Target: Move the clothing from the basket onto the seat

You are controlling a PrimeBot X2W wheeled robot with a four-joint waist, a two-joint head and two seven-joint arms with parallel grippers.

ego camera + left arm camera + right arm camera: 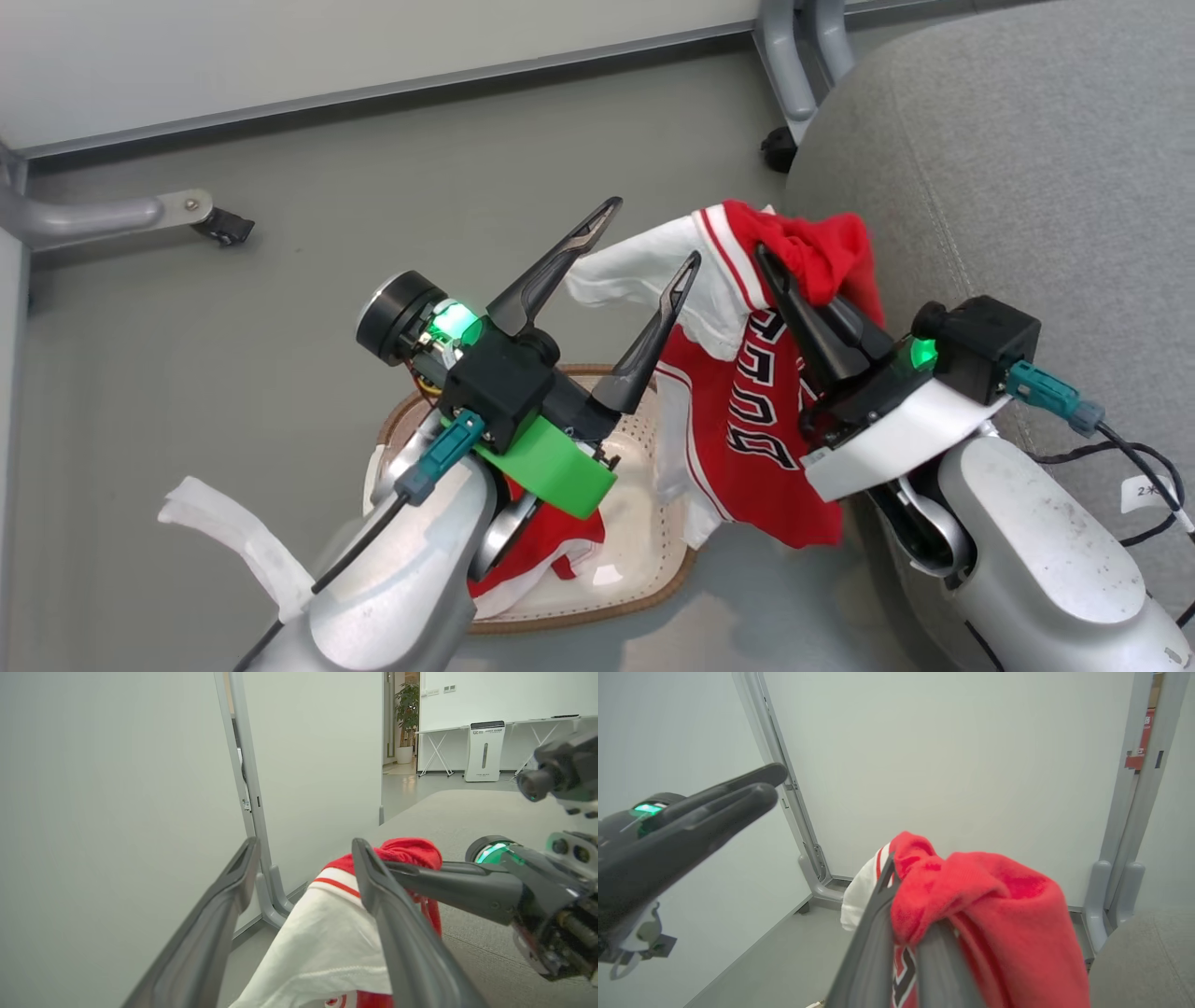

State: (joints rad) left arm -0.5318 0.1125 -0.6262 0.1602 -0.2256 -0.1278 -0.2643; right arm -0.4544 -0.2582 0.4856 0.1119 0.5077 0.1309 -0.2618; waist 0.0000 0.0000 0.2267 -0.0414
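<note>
The right gripper [767, 261] was clamped on a bunched red fold at the top of the jersey [747, 411], its 2 fingers pressed together with cloth spilling over their tips. The jersey hung below that pinch with its long axis running downward, lettering facing the head camera, its hem dangling clear of the basket [560, 623], over that basket's right edge and the floor beside it. The seat [1027, 168] lay to the robot's right of this gripper, its rounded corner just beside the held fold, so the right arm was much the nearer of the 2 to it. By my judgement the carry came down to a short sideways swing to the right, high enough for the hanging hem to pass over the cushion's edge and not drag against its side. The left gripper [653, 231] stood spread wide, holding nothing, on the side away from the seat; the jersey's white sleeve [621, 271] trailed toward it and passed by its nearer finger, whether touching I could not tell. A snag there seemed the likeliest hitch. The 2nd garment [551, 546], red with white trim, lay in the basket beneath the left arm.
</note>
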